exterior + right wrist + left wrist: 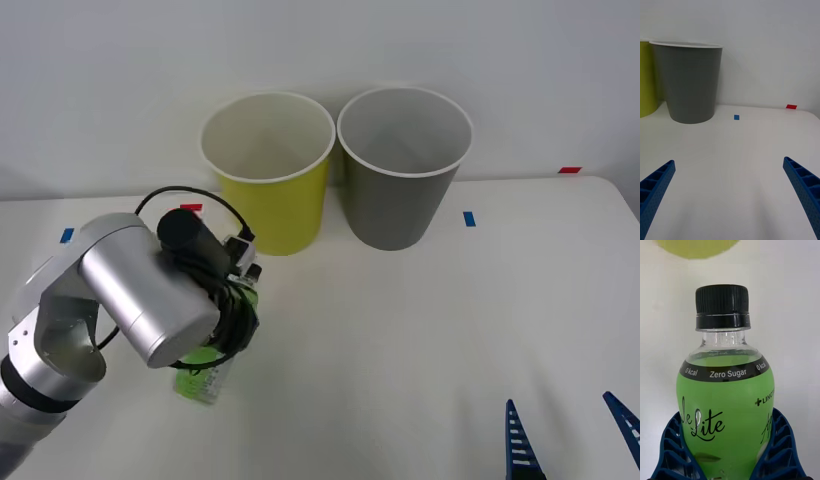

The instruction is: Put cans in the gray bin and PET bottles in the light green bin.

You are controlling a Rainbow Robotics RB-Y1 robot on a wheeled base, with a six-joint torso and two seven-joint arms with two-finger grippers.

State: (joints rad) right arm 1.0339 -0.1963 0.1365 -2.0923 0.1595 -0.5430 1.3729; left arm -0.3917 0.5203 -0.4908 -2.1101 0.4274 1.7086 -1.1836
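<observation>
From the front, the left arm bends low over the bottle (200, 383), which is held above the table (420, 340) near its front left, well short of the light green bin (268, 180); the gray bin (404, 172) stands just beside that. The right claw (570, 435) waits, spread, at the near right.

The right wrist view has bare table ahead.

In the left wrist view, the left claw (728, 450) is clamped on the bottle's label, likely ready for lifting above the rim.
</observation>
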